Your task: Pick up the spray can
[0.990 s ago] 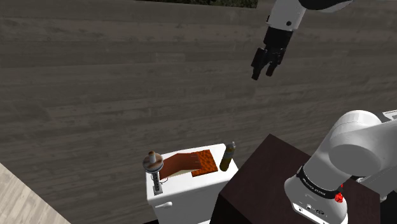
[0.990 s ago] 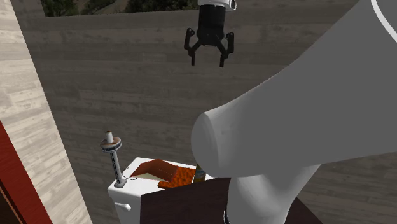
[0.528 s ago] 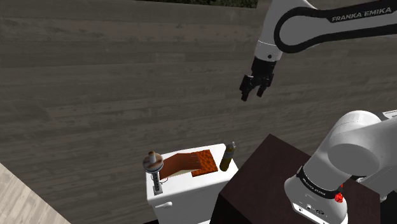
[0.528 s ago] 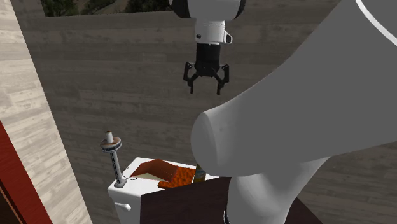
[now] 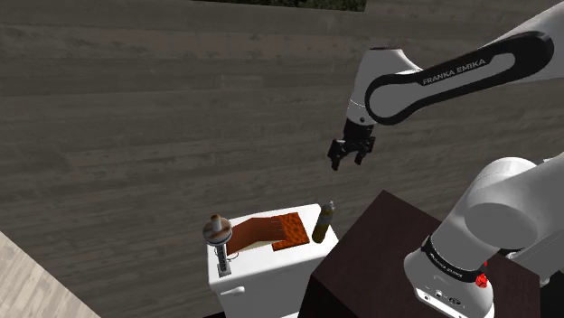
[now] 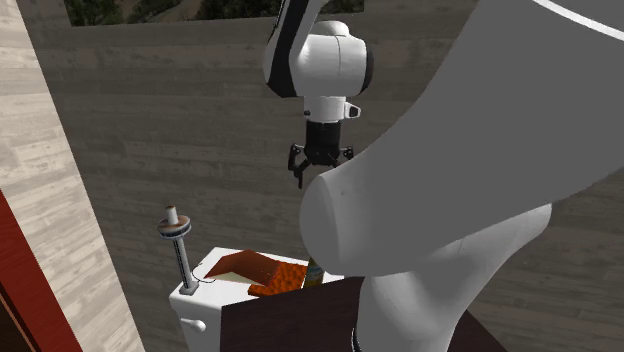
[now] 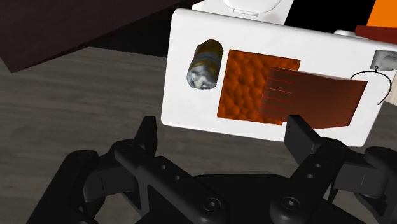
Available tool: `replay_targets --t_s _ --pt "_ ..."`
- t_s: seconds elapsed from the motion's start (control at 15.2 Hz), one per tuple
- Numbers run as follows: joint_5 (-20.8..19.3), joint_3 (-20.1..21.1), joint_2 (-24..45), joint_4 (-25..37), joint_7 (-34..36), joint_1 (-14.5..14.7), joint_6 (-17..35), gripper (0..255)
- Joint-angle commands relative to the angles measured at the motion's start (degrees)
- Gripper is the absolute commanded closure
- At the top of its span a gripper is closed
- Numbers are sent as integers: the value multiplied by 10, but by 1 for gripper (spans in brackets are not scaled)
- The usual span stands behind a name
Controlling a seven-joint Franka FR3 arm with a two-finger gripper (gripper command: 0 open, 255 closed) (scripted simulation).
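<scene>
Hanging wide open with nothing in it, your claw (image 5: pixel 346 155) is well above the spray can (image 5: pixel 322 223), which stands on the white tank (image 5: pixel 271 259) under it.

A white box-shaped toilet tank (image 5: pixel 271 267) stands on the grey plank floor (image 5: pixel 136 135), just beside the dark brown stand box (image 5: pixel 375 262), on the shoulder view's left of it. On the tank's lid, the small olive spray can (image 5: pixel 323 222) stands upright at the end nearest the stand. Just beside it lies an orange bumpy pad (image 5: pixel 292 232), and a reddish-brown ribbed sheet (image 5: pixel 253 232) overlaps the pad's far edge and runs toward the lid's other end, where a grey disc-topped rod (image 5: pixel 217 237) stands. The black two-finger gripper (image 5: pixel 345 161) hangs well above the can.
</scene>
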Motion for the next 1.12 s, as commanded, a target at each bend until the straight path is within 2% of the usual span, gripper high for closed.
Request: replay_targets --t_s 0.0,0.46,0.79,1.06 --pt "2 6 44 -10 15 -3 53 0" --pt "6 25 215 -29 72 -14 234 0" --pt "-14 29 361 -12 126 -22 356 0" --pt "-19 25 396 -7 128 -20 386 0"
